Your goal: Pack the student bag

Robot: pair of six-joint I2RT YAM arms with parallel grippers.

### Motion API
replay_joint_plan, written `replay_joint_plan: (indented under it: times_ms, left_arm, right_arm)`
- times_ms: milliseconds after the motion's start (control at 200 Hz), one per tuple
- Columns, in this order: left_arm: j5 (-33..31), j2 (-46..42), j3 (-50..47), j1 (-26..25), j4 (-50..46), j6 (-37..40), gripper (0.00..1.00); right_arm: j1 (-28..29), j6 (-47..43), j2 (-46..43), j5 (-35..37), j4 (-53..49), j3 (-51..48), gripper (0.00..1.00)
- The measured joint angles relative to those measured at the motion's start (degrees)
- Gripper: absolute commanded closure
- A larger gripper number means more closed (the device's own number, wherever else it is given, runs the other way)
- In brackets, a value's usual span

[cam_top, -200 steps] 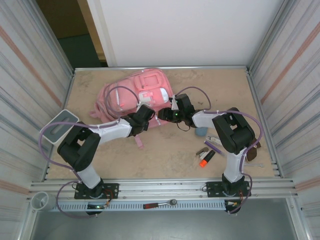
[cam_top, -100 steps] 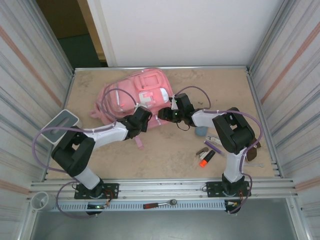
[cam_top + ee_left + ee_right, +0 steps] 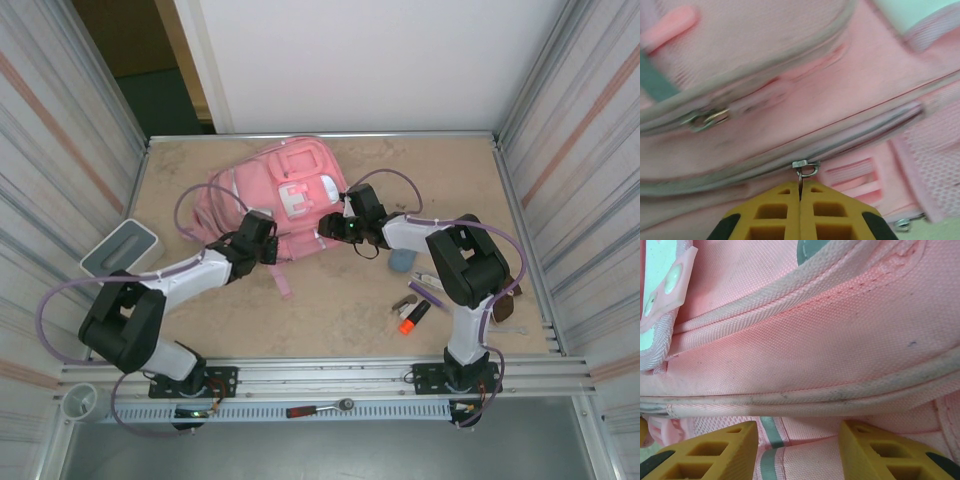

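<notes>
student bag (image 3: pixel 300 165) lies flat, front up, on the far middle of the table (image 3: pixel 330 300), a bit left of centre, white-trimmed patch on top, one pink strap (image 3: pixel 281 283) trailing off its near edge toward the arms. left gripper (image 3: pixel 262 240) sits at the bag's near-left edge; in the left wrist view its yellow fingers (image 3: pixel 775 220) are pressed together, pinching the ring tab of a silver zip pull (image 3: pixel 804 167) that sits on a grey zip line running across the pink fabric. a second zip slider (image 3: pixel 705 119) sits on another zip line further up-left, apart from the gripper. right gripper (image 3: pixel 335 228) is at the bag's near-right edge, close to the left one; in the right wrist view its jaws stand wide apart, pink bag fabric and a piped seam (image 3: pixel 815 400) lying across the gap ahead, cannot tell if the fingers (image 3: pixel 715 450) touch it. off the bag: small grey-white box (image 3: pixel 118 247) at the table's left edge, well apart from the bag; blue-grey round thing (image 3: pixel 401 262) just on the near side of the right arm's forearm; orange marker (image 3: pixel 413 317) near the right side with small items beside it, too small to name; ratchet tool (image 3: pixel 320 408) on the front rail between the bases.
</notes>
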Motion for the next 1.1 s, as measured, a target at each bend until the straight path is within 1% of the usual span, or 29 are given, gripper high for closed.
replay_joint_plan:
  times_ms: [135, 235, 401, 501, 531, 626, 746, 867, 967, 1017, 1062, 1097]
  left_arm:
    - [1.03, -3.87, -3.91, 5.38, -0.02, 0.00, 1.00]
    - [2.80, -6.01, -4.85, 7.19, -0.07, 0.00, 1.00]
    - [7.04, -7.89, -5.46, 7.04, 0.02, -0.68, 1.00]
    - [8.76, -8.24, -5.68, 6.64, 0.04, -1.09, 1.00]
    - [9.16, -8.28, -5.68, 6.36, 0.04, -1.25, 1.00]
    - [10.27, -8.39, -5.68, 5.22, 0.04, -1.75, 1.00]
    - [11.21, -8.39, -5.68, 4.09, 0.07, -1.97, 1.00]
    - [11.58, -8.39, -5.68, 3.19, 0.04, -1.97, 1.00]
    - [11.54, -8.39, -5.68, 1.90, 0.02, -1.95, 1.00]
    - [11.52, -8.39, -5.68, 1.22, 0.02, -1.95, 1.00]
    - [11.50, -8.41, -5.68, 0.74, -0.02, -1.95, 1.00]
    - [11.43, -8.52, -5.68, 0.48, -0.07, -1.95, 1.00]
  right_arm:
    - [-0.02, -1.36, 0.00, -0.09, -1.49, 0.72, 0.53]
    - [-0.17, -3.13, -0.02, -0.50, -2.86, 1.40, 0.52]
    - [-1.11, -5.51, -2.82, -0.74, -6.82, 1.40, 0.48]
    - [-1.40, -5.07, -7.52, -0.85, -8.31, -0.74, 0.40]
    - [-1.31, -4.42, -9.05, -0.96, -8.39, -1.75, 0.37]
    - [-0.68, -0.72, -13.14, -1.84, -6.91, -6.29, 0.31]
    - [1.20, 4.35, -13.55, -1.79, -4.04, -11.32, 0.27]
    - [3.93, 9.84, -10.99, -1.79, -0.70, -12.55, 0.26]
    - [4.90, 12.76, -8.02, -1.97, 3.13, -11.72, 0.28]
    - [4.85, 13.55, -6.54, -1.77, 4.11, -10.69, 0.30]
    - [4.68, 14.14, -5.20, -1.75, 4.90, -9.51, 0.35]
    - [4.39, 14.51, -4.26, -1.57, 5.42, -8.57, 0.41]
